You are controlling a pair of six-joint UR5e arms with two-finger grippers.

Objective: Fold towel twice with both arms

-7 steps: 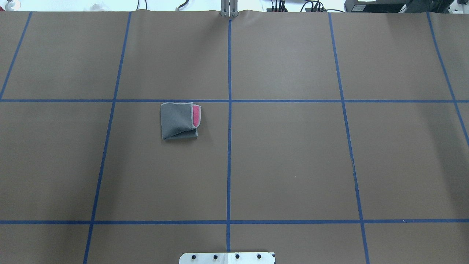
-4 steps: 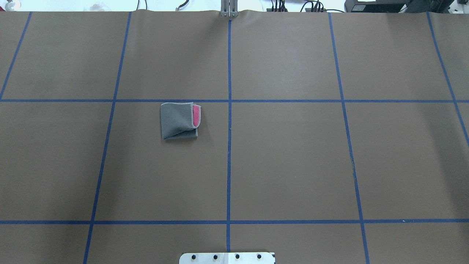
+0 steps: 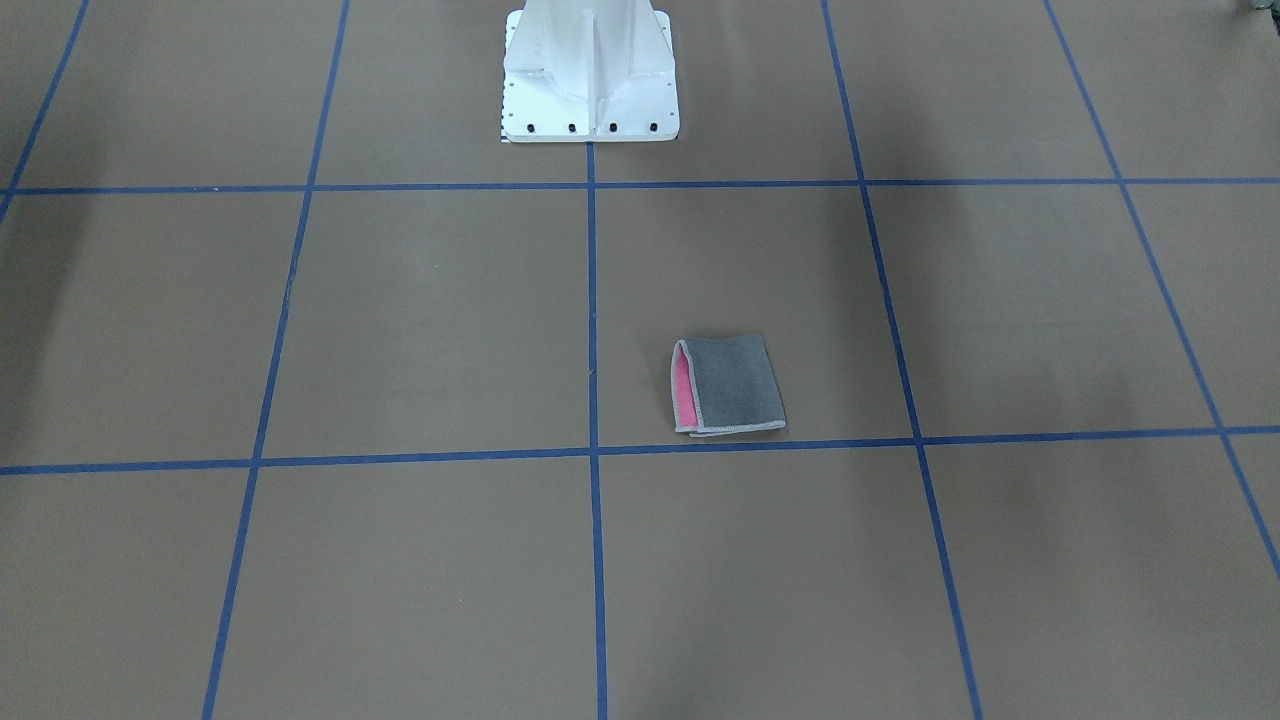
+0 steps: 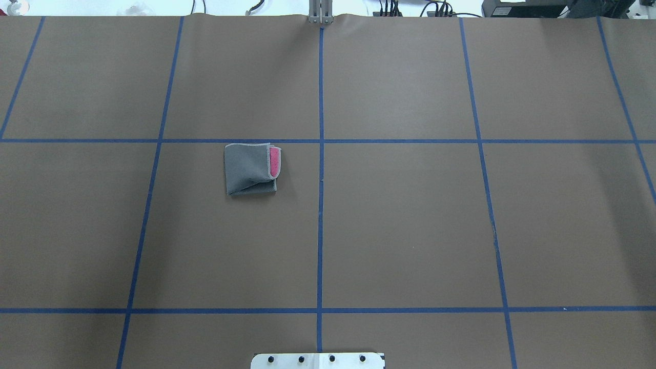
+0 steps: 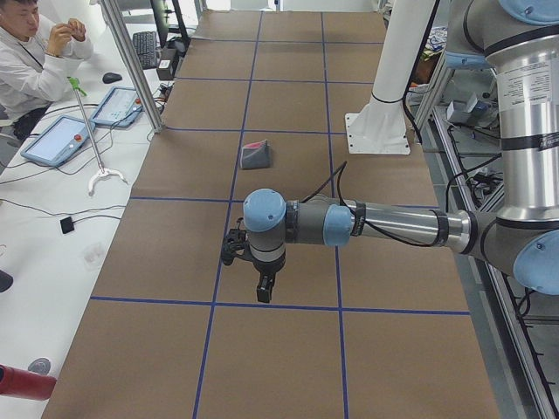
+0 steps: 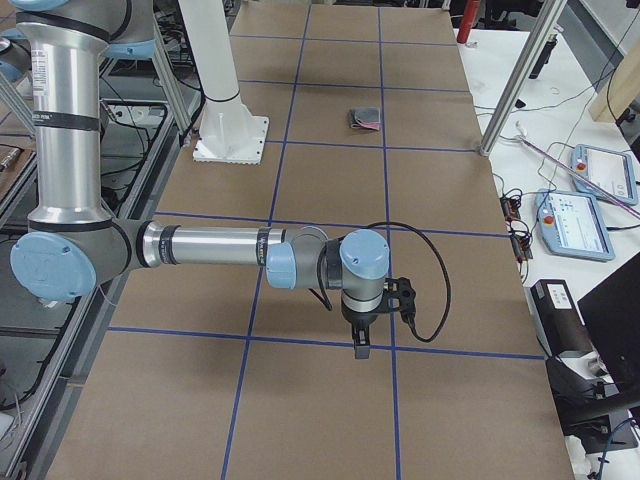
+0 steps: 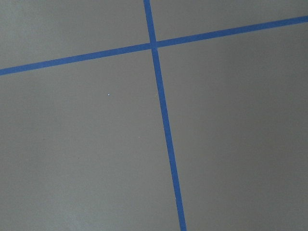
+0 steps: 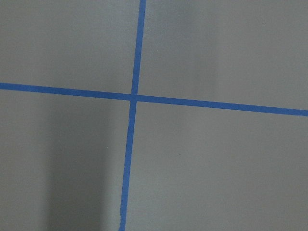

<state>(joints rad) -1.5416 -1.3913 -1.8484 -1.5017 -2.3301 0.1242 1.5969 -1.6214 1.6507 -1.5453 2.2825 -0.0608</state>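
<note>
1. Table (image 4: 410,230): covered in brown paper and divided into a grid of large squares by blue tape lines (image 4: 321,205).
2. Left arm (image 5: 393,225): silver tube with light blue joint caps, stretched level over the table's left end. The left gripper (image 5: 263,291) is black and points straight down above the paper, near a tape line. It shows only in the side view, so I cannot tell how its fingers are set.
3. Right arm (image 6: 210,245): same build, stretched level over the table's right end. The right gripper (image 6: 360,342) points down close to a tape line, and its finger state likewise cannot be told.
4. Pedestal (image 3: 590,70): white, bolted at the robot's edge, on the centre line.
5. Person (image 5: 35,52): seated at a side bench, in a white shirt.
6. Towel (image 4: 248,168): folded small, grey face outward, with a pink strip showing along the side toward the centre line. It lies flat in the square left of centre, its far edge just beside a cross line, well apart from both grippers.
</note>
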